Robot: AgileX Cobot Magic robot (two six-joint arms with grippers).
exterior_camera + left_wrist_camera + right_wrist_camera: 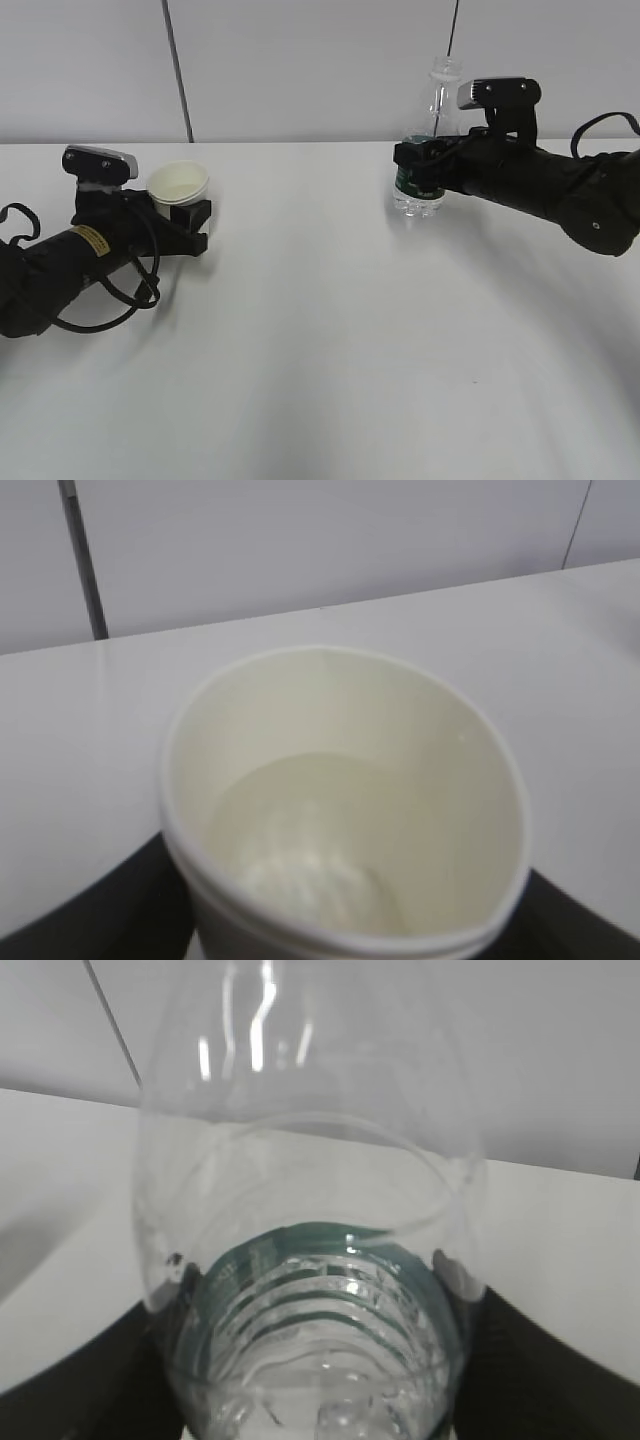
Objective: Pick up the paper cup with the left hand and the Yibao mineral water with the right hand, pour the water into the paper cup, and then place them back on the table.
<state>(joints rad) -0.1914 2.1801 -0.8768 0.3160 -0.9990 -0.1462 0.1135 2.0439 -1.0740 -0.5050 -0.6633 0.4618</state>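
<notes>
The white paper cup (pixel 178 185) stands upright at the left of the table (pixel 320 340), held between the fingers of my left gripper (pixel 182 207), which is shut on it. In the left wrist view the cup (pixel 340 800) fills the frame and shows clear liquid in its bottom. The clear Yibao bottle (pixel 443 95) with its green label stands upright at the back right, capless. My right gripper (pixel 420 172) is shut on its label band. In the right wrist view the bottle (pixel 310 1200) sits between the dark fingers (pixel 510 1380) with a little water low inside. I cannot tell whether either base touches the table.
A white wall with a dark vertical seam (pixel 180 70) runs behind the table's far edge. The two arms lie low over the table at left and right, with a wide white stretch of tabletop between them.
</notes>
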